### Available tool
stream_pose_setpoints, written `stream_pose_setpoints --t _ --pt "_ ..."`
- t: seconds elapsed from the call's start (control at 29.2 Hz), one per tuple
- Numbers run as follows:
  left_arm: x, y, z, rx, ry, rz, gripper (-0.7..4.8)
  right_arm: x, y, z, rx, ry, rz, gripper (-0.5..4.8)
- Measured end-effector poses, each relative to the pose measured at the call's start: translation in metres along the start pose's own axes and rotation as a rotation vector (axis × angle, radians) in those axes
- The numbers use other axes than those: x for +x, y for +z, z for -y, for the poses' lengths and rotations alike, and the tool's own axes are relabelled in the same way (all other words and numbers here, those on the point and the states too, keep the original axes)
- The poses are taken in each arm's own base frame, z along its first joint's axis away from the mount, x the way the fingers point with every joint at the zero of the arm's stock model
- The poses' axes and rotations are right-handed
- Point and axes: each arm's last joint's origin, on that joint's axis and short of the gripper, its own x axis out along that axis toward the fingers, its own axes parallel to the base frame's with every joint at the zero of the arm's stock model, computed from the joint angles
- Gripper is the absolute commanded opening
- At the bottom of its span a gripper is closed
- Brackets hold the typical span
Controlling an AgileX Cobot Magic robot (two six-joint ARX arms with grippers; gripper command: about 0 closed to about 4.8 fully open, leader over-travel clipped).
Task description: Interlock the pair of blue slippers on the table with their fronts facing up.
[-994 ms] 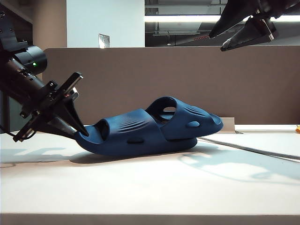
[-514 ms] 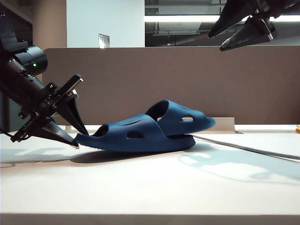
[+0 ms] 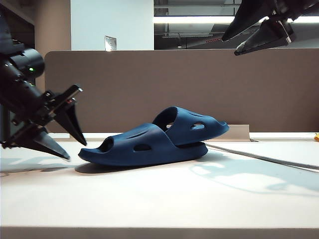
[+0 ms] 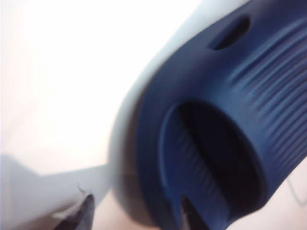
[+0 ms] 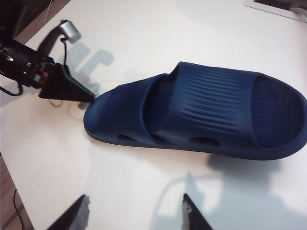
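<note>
A: Two blue slippers point(image 3: 154, 142) nested on the counter point(image 3: 159, 199), straps up, one tucked through the other's strap. Lying flat, long axis running across the exterior view from left to right, the upper one's end poking out at the right.

B: Left end effector point(image 3: 62, 134)?

A: Low, just off the left end of the pair, jaws spread wide, nothing between them. Tips angled down toward the counter, apart from the foam in the exterior view. Left wrist view blurred, but showing the rounded end of a slipper point(image 4: 216, 134) directly ahead of the two fingertips point(image 4: 86, 208), not between them.

B: And the right end effector point(image 3: 239, 42)?

A: High above the right end, well apart from everything, jaws wide and empty. Right wrist view looking down the whole length of the pair point(image 5: 201, 112), with the left end effector point(image 5: 76, 93) at the far end, tip close to the sole's edge.

B: So, nearer arm?

A: Left by far, sitting in line with the long axis. Any further nudge or regrip probably along that axis from the left end. Interlocking looks about done, strap sides up; judged nearly finished, likely only pulling away remaining.
</note>
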Motion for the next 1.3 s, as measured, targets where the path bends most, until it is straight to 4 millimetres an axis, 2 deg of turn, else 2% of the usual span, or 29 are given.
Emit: stream_pose_setpoints --t 0.1,0.27,0.41,0.55,0.65,0.82,0.96,1.17,1.3 --pt "-0.016 0.001 -0.002 0.002 0.010 0.028 2.28 0.000 0.000 0.000 -0.002 -0.001 0.000 2.43" --pt "-0.060 0.003 0.008 0.037 0.019 0.149 2.28 0.000 0.000 0.000 -0.002 0.000 0.000 2.43" --pt "-0.106 0.000 0.032 0.118 0.016 0.298 2.27 -0.006 0.001 -0.005 -0.014 -0.007 0.013 2.43" --pt "-0.145 -0.012 0.060 0.213 0.007 0.434 2.27 -0.022 0.005 -0.018 -0.049 -0.018 0.058 2.43" --pt "-0.177 -0.027 0.085 0.308 -0.010 0.552 2.24 -0.036 0.008 -0.029 -0.077 -0.039 0.097 2.43" --pt "-0.209 -0.054 0.109 0.390 -0.021 0.657 2.23 -0.068 0.007 -0.056 -0.112 -0.093 0.163 2.43" --pt "-0.235 -0.084 0.129 0.460 -0.034 0.745 2.23 -0.103 -0.003 -0.086 -0.158 -0.115 0.260 2.43" --pt "-0.262 -0.131 0.148 0.527 -0.042 0.833 2.11 -0.141 -0.036 -0.121 -0.196 -0.197 0.379 2.42" --pt "-0.274 -0.157 0.155 0.554 -0.022 0.897 2.11 -0.151 -0.061 -0.131 -0.181 -0.260 0.401 2.42"
